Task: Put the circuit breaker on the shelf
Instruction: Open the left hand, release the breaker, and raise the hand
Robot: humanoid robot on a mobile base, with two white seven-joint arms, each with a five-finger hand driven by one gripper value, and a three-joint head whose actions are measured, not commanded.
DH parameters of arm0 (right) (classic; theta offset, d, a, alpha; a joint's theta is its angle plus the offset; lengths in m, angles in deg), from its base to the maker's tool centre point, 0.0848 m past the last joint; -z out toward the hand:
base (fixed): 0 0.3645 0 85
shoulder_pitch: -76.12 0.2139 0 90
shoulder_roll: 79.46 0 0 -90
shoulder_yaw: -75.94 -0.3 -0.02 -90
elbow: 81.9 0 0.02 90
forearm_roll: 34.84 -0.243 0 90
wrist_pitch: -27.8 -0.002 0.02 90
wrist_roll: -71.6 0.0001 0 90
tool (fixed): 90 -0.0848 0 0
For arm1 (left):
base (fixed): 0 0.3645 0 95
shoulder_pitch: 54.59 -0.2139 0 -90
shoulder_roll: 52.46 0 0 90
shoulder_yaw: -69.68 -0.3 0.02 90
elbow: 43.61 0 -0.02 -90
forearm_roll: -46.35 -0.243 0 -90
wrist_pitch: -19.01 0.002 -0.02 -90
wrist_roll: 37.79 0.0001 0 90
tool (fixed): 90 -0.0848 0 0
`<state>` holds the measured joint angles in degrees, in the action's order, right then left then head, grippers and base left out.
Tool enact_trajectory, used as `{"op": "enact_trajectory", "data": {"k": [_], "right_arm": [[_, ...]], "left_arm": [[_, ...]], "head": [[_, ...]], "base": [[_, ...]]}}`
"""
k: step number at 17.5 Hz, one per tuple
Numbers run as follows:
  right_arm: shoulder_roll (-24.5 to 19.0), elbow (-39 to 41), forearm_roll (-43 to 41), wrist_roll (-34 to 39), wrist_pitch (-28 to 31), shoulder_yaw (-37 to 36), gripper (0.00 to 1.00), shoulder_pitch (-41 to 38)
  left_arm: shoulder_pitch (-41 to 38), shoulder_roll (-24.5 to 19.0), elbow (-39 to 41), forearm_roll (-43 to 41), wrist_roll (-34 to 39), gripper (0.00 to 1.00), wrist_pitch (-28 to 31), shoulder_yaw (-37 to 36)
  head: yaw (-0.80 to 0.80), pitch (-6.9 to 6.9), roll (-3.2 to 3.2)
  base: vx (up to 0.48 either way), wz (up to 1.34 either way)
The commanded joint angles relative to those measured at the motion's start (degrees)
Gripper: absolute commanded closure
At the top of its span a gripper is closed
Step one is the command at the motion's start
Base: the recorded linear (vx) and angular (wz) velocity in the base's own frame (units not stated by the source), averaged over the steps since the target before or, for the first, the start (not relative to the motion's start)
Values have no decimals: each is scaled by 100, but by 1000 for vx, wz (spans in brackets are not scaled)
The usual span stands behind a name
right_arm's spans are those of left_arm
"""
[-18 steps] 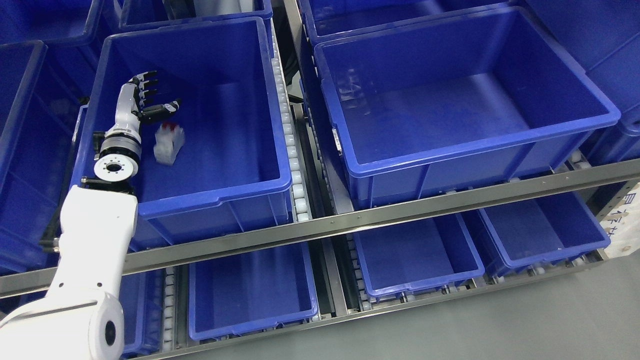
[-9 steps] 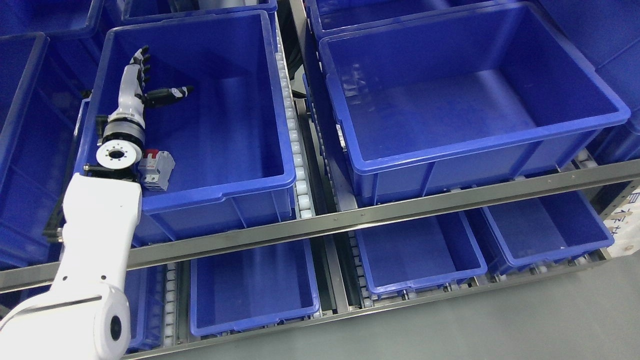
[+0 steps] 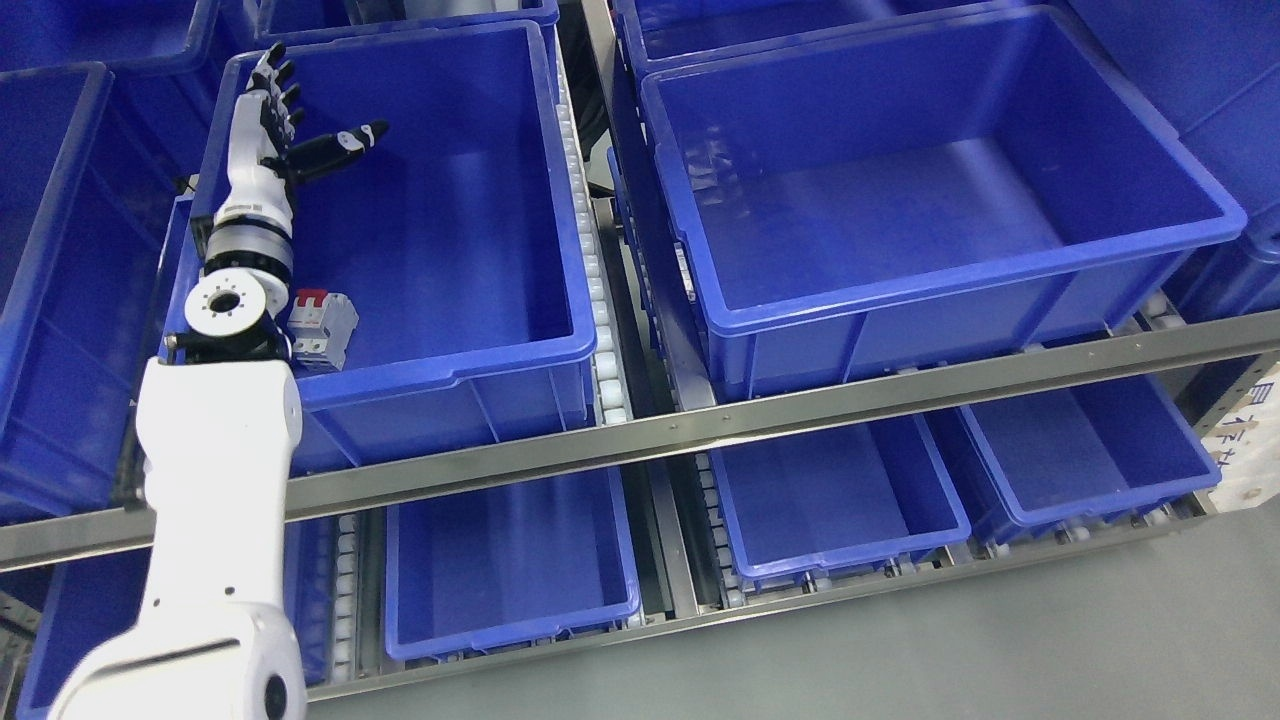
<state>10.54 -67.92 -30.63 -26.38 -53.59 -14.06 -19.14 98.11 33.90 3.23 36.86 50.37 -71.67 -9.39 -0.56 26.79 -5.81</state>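
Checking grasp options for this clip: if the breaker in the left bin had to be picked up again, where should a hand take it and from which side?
Grip the breaker across its grey body, below the red toggles, coming from above and from its right. It lies at the near-left corner of the bin, close to the front wall and partly behind the left wrist, so those sides look blocked. The left hand is open, well above it.

At the far right edge I see a white label (image 3: 1250,440) fixed to the shelf frame, printed with dark characters that are cut off by the picture's border and too partial for me to read. A small white sticker (image 3: 684,272) on the right bin's side is too small to make out.
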Motion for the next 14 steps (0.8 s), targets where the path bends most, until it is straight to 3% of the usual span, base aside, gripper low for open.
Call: {"op": "enact_trajectory", "data": {"k": [1,3,14], "right_arm": [[100,0,1,25,-404,114,0,-1],[100,0,1,25,-404,114,0,-1],[100,0,1,25,-404,114,0,-1]], "left_arm": [[-1144,264,3732,158,-9,0,883,252],[-1216,264,3981,158,0,0,1193,198],[-1436,264,4289,158,-35,0,1194,128]], "head": [[0,0,0],[0,0,0],[0,0,0]], "base": [[-117,3],[-128,4],[-162,-13]]}}
